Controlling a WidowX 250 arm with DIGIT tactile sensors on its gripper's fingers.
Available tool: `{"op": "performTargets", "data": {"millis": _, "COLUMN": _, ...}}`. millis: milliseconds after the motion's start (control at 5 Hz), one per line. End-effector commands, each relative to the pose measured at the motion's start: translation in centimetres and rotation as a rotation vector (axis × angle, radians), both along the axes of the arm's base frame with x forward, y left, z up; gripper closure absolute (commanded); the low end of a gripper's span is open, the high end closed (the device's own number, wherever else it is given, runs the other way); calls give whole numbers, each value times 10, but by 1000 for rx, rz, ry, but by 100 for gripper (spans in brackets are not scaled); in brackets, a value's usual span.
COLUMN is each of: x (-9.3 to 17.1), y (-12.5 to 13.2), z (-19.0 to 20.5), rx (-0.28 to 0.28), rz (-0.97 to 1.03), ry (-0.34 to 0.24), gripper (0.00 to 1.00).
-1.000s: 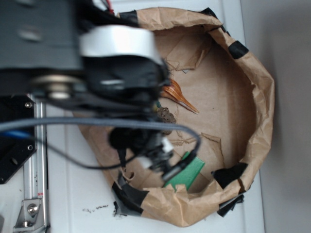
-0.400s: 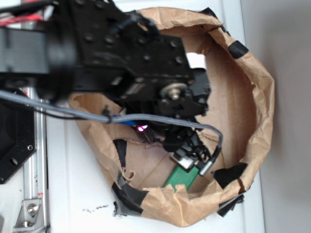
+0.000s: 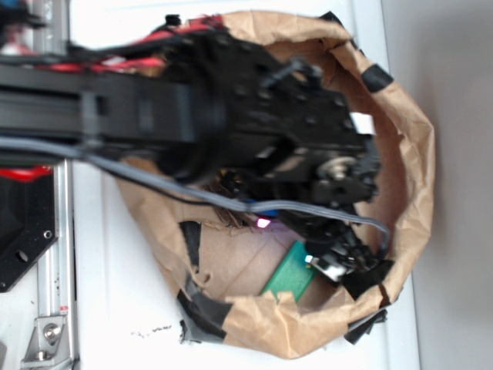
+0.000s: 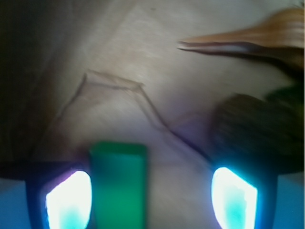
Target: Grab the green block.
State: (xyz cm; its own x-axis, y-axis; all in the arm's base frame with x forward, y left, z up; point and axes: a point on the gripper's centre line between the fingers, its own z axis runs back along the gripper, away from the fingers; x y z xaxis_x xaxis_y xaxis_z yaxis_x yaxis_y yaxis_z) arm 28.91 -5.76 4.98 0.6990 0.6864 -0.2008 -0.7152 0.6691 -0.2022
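**Green block at the open claw, inside paper basin**

White tabletop, bearing a crumpled brown paper basin patched with black tape.

- Green block: flat on the paper floor near the basin's lower rim; seen from the wrist, it lies between the two glowing fingers, just beside the left-hand one.
- Gripper: spread wide, grasping nothing.
- Orange pointed piece: upper right, well apart from the block.
- Dark rounded lump: right, blurred.

Bright green block, plain brown paper, black tape.
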Motion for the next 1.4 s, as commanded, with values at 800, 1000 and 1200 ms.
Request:
{"op": "performTargets", "data": {"millis": 800, "x": 20, "y": -11, "z": 16, "rx": 161, "rz": -245, "ry": -128, "gripper": 100}}
{"op": "performTargets", "data": {"millis": 1000, "x": 21, "y": 5, "z": 40, "rx": 261, "rz": -341, "ry": -243, "gripper": 100}}
{"op": "performTargets", "data": {"millis": 1200, "x": 7, "y": 24, "z": 70, "rx": 356, "rz": -511, "ry": -381, "gripper": 100}}
